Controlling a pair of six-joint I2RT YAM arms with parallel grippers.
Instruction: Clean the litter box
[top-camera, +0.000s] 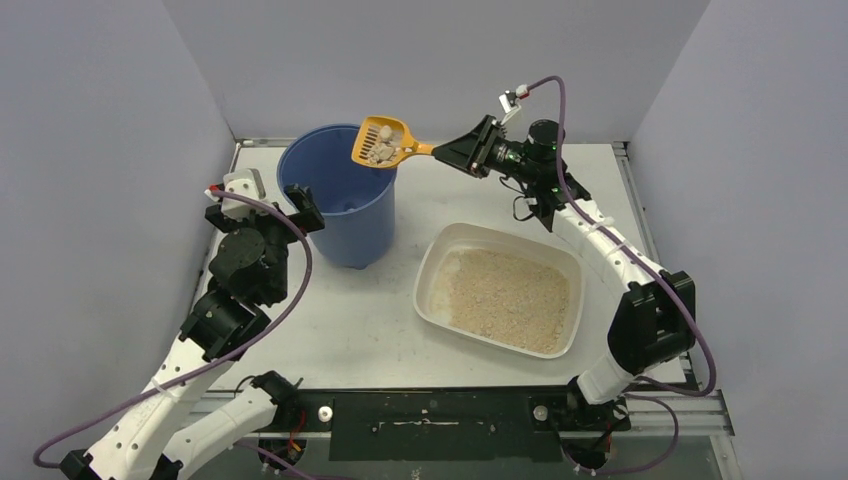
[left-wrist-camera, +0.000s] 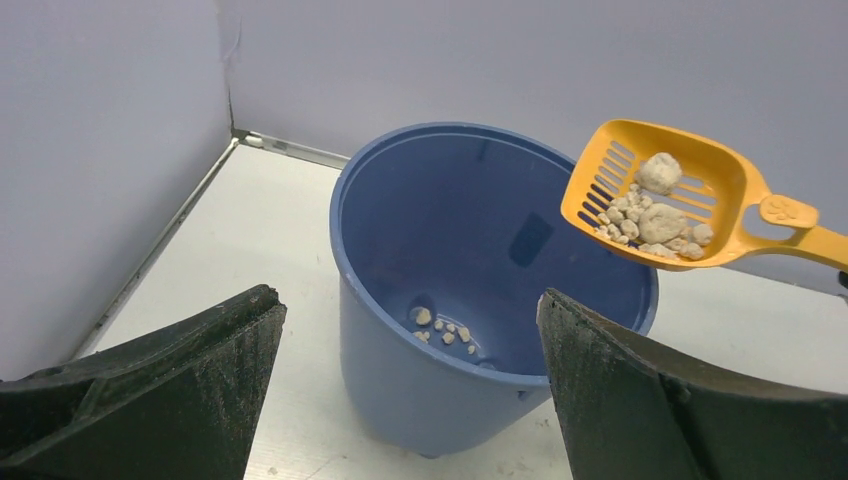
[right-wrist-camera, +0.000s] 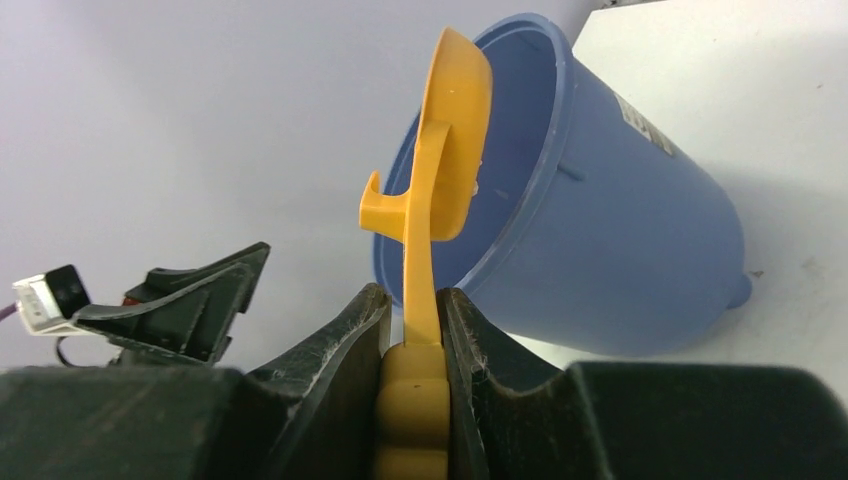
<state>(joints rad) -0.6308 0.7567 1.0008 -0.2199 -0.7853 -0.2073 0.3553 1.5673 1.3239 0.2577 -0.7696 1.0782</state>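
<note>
The white litter box (top-camera: 434, 262) with tan granules lies right of centre on the table. My right gripper (top-camera: 452, 153) is shut on the handle of the yellow slotted scoop (top-camera: 380, 141), which carries pale clumps over the far rim of the blue bucket (top-camera: 340, 200). In the left wrist view the scoop (left-wrist-camera: 660, 195) hangs over the bucket (left-wrist-camera: 440, 380), with a few clumps lying on the bucket's bottom. In the right wrist view the scoop (right-wrist-camera: 440, 170) stands edge-on before the bucket (right-wrist-camera: 620, 240). My left gripper (left-wrist-camera: 410, 395) is open at the bucket's left side, a finger (top-camera: 302, 205) beside its wall.
Grey walls close in the table at the back and on both sides. A raised metal edge (top-camera: 240, 143) runs along the table's back left corner. A black bar (top-camera: 430, 410) sits at the near edge between the arm bases.
</note>
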